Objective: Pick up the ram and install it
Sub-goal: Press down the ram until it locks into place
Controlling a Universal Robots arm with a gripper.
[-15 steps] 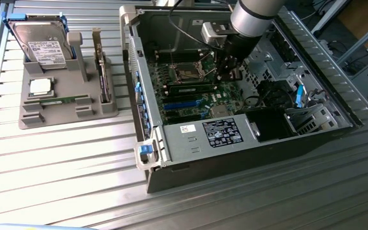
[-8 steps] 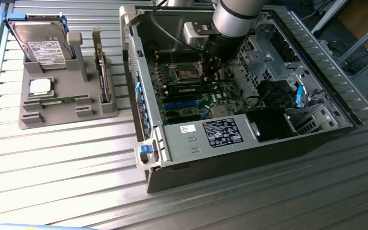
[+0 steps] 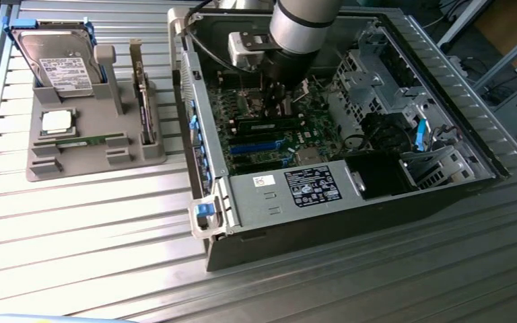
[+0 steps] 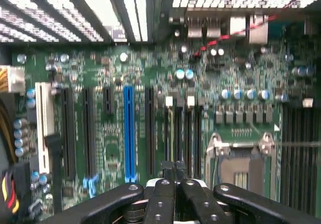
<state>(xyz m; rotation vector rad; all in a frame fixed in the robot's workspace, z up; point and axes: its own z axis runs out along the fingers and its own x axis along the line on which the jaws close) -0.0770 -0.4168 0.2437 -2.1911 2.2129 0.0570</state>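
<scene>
The arm reaches down into the open computer case (image 3: 330, 134); the gripper (image 3: 277, 94) sits low over the motherboard (image 3: 285, 128), and in the wrist view the gripper (image 4: 174, 176) shows its black fingers (image 4: 165, 184) pressed together with no gap, so the jaws are fully closed; whether anything thin is pinched between them cannot be told. A long green stick, apparently the ram (image 3: 272, 126), lies seated in a slot on the motherboard just at 6 o'clock of the gripper in the exterior view; in the wrist view the blue slot (image 4: 129, 133) and the black slots (image 4: 173, 133) run parallel, with the processor socket (image 4: 241, 161) at 3 o'clock of the fingers. On the slatted table (image 3: 79, 222), at 9 o'clock of the case, a grey holder (image 3: 92, 158) carries a hard drive (image 3: 56, 57), a square silver processor chip (image 3: 57, 121) and an upright expansion card (image 3: 142, 101); a power supply (image 3: 303, 188) occupies the case at 6 o'clock.
</scene>
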